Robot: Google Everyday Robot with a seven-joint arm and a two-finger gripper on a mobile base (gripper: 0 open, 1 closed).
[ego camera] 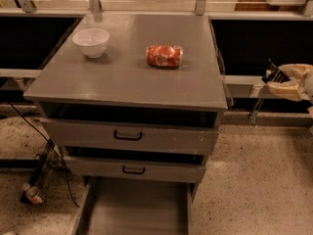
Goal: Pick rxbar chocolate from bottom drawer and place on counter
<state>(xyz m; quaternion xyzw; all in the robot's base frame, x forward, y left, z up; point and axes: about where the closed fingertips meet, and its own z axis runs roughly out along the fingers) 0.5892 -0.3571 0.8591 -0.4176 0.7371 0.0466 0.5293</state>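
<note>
Nearest you, the bottom drawer [139,209] is open and what shows of its floor is bare. Out right, off the cabinet, your gripper [276,82] looks clamped on the bar [272,74], pinching just one end. My guess is it could twist or slip on the way over. Come in low and you'll clip the surface [122,77] edge. Further back, the can [164,56] and bowl [91,42] could get knocked.
</note>
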